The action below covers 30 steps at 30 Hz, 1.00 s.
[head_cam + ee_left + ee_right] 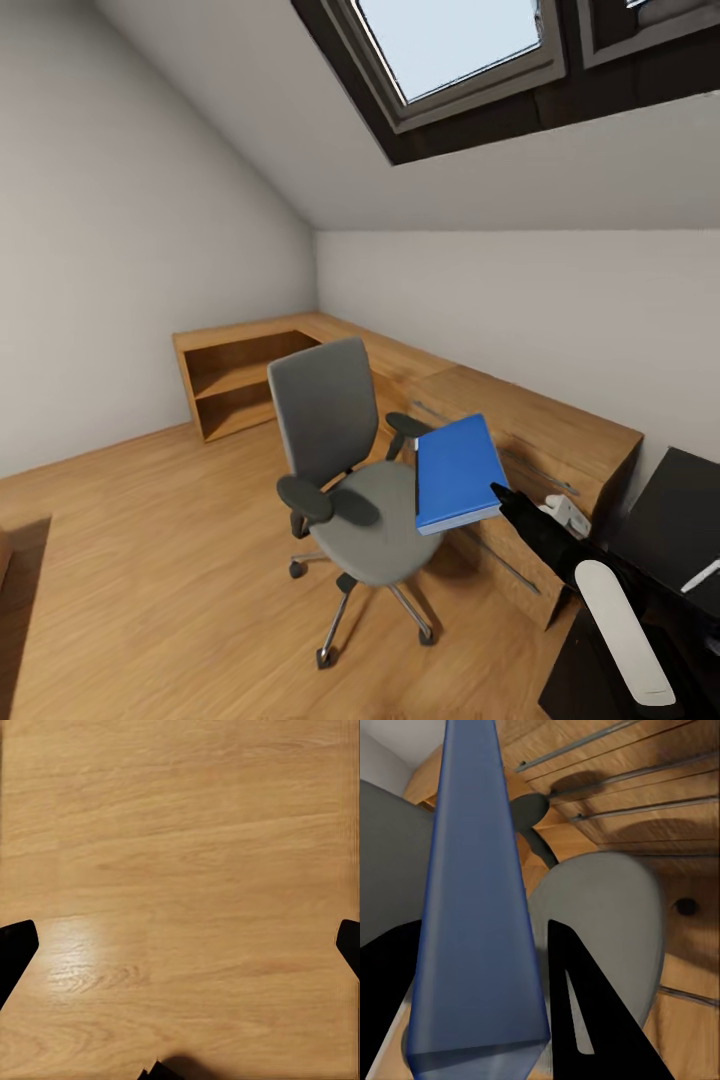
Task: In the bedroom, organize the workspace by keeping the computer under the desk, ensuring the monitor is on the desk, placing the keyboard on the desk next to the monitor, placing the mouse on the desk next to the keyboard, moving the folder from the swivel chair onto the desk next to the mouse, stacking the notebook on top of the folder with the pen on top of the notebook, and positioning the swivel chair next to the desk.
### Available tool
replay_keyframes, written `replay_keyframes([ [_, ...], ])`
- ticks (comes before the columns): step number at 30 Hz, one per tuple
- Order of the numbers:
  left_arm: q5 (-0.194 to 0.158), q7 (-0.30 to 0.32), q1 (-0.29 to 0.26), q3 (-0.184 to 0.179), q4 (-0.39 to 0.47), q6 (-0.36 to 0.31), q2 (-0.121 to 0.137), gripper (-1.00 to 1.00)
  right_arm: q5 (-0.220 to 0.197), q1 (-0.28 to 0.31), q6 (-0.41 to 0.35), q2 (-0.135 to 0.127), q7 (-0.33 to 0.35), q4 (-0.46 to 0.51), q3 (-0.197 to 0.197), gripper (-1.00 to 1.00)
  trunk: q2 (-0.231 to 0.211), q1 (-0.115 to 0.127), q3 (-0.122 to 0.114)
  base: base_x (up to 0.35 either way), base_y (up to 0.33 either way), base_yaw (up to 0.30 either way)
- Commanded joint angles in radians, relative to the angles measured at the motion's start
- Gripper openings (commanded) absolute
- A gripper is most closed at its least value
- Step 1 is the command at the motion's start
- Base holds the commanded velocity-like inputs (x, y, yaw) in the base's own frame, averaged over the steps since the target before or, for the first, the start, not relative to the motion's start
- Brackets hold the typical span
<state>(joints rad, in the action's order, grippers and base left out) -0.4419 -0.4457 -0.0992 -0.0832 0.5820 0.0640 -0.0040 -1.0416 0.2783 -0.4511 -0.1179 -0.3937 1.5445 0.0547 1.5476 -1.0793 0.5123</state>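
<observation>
Writing is nowhere legible for us: the blue folder [458, 472] has a plain cover, and we find no brand or label on the chair, the desk or the robot's arm. We count one folder, one swivel chair [345, 470] and one wooden desk [520, 420]. The folder is off the chair, lifted above the right edge of the grey seat and tilted, with the desk just behind it. Our right gripper [497, 492] is clenched on the folder at its lower right corner; from the right wrist camera we see the folder [480, 907] edge-on, a long blue slab running between the two black fingers [585, 1020], with the grey seat [607, 922] and one armrest below it. The chair stands on the wooden floor [150, 560] just beside the desk, its backrest upright, two armrests in view and a star base of metal legs on castors. The desk's tabletop runs along the far wall into the corner, where it joins one low open shelf unit [235, 385] with two compartments. Two skylights are set in the sloping ceiling. At the head view's lower right corner sits a black object whose identity we cannot tell. Our left gripper [180, 945] is released, its two dark fingertips [15, 949] set wide apart over bare floorboards.
</observation>
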Motion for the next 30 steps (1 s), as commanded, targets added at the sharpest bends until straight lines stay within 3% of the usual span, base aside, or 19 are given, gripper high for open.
replay_keyframes([
  [1, -0.011, -0.007, -0.001, -0.007, 0.000, 0.014, 0.001, 1.00, -0.009, 0.001, -0.003, 0.000, -0.008, 0.002, 0.000, -1.00, -0.007, 0.004, -0.002, -0.270, 0.000, -0.249],
  [4, -0.011, -0.007, -0.001, -0.007, -0.013, 0.063, 0.001, 1.00, -0.009, 0.001, -0.003, -0.001, -0.008, 0.002, 0.001, -1.00, -0.028, 0.016, -0.012, -0.321, 0.000, -0.260],
  [10, -0.010, -0.007, -0.001, -0.008, -0.023, 0.071, 0.000, 1.00, -0.009, 0.001, -0.003, -0.002, -0.008, 0.002, 0.001, -1.00, -0.070, 0.039, -0.030, -0.280, 0.000, -0.264],
  [17, -0.010, -0.007, -0.001, -0.007, -0.029, 0.072, -0.002, 1.00, -0.009, 0.001, -0.003, -0.002, -0.008, 0.000, 0.001, -1.00, -0.119, 0.066, -0.052, -0.029, 0.000, -0.245],
  [30, -0.008, -0.006, -0.001, -0.010, -0.032, 0.072, -0.018, 1.00, -0.009, 0.001, -0.003, -0.001, -0.010, 0.000, 0.001, -1.00, -0.210, 0.116, -0.093, -0.108, 0.000, -0.025],
])
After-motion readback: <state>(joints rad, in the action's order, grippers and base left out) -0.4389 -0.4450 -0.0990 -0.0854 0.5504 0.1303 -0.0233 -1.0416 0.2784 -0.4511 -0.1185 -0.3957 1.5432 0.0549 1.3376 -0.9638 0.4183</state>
